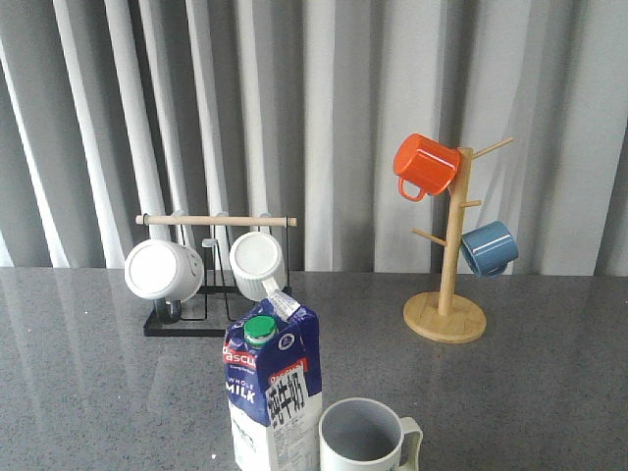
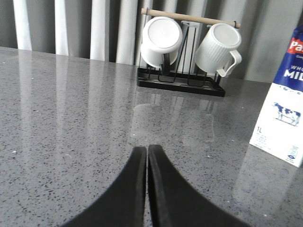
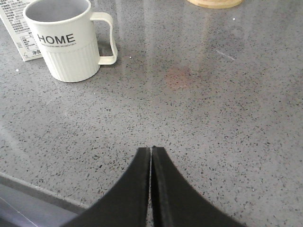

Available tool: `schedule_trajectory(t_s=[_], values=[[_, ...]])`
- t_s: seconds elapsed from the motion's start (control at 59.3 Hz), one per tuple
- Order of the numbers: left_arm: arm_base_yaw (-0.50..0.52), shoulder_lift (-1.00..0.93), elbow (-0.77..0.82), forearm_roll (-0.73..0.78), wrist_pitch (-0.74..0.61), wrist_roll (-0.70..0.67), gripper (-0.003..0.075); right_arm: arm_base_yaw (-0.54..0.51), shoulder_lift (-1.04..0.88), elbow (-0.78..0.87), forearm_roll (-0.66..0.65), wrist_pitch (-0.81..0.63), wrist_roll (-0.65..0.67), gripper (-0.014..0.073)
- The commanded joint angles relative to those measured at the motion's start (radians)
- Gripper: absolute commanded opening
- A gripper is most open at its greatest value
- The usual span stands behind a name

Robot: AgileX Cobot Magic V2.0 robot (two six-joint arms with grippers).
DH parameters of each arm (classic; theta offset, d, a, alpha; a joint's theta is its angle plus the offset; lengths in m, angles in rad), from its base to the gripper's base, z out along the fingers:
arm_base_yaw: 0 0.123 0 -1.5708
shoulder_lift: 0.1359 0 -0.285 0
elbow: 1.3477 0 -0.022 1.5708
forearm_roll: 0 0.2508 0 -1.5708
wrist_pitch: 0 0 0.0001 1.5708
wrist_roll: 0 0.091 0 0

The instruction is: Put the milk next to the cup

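The milk carton (image 1: 272, 391), blue and white with a green cap, stands upright at the front middle of the grey table. The ribbed "HOME" cup (image 1: 365, 439) stands right beside it on its right, almost touching. The carton also shows in the left wrist view (image 2: 284, 106), and its white side in the right wrist view (image 3: 21, 35) behind the cup (image 3: 71, 40). My left gripper (image 2: 147, 149) is shut and empty above bare table, well apart from the carton. My right gripper (image 3: 151, 150) is shut and empty near the table's front edge, apart from the cup. Neither arm shows in the front view.
A black rack (image 1: 186, 319) with a wooden bar holds two white mugs (image 1: 162, 268) (image 1: 259, 263) at the back left. A wooden mug tree (image 1: 446, 312) at the back right holds an orange mug (image 1: 425, 164) and a blue mug (image 1: 489, 247). Grey curtains hang behind.
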Motion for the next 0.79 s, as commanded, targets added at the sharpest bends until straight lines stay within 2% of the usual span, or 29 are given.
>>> schedule_trajectory(t_s=[0.0,0.422,0.489,0.624,0.776], values=[[0.014,-0.010,-0.015,0.005,-0.070,0.020,-0.0007,-0.007,0.008,-0.028,-0.014,-0.062,0.004,-0.0006],[0.014,-0.009,-0.015,-0.008,-0.086,0.056,-0.0007,-0.007,0.008,-0.028,-0.014,-0.062,0.004,-0.0006],[0.014,-0.009,-0.015,-0.061,-0.086,0.118,-0.0007,-0.007,0.008,-0.028,-0.014,-0.062,0.004,-0.0006],[0.014,-0.009,-0.015,-0.225,-0.089,0.339,-0.0007,-0.007,0.008,-0.028,-0.014,-0.062,0.004,-0.0006],[0.014,-0.010,-0.015,-0.239,-0.090,0.362,-0.0007,-0.007,0.008,-0.028,-0.014,-0.062,0.004,-0.0006]])
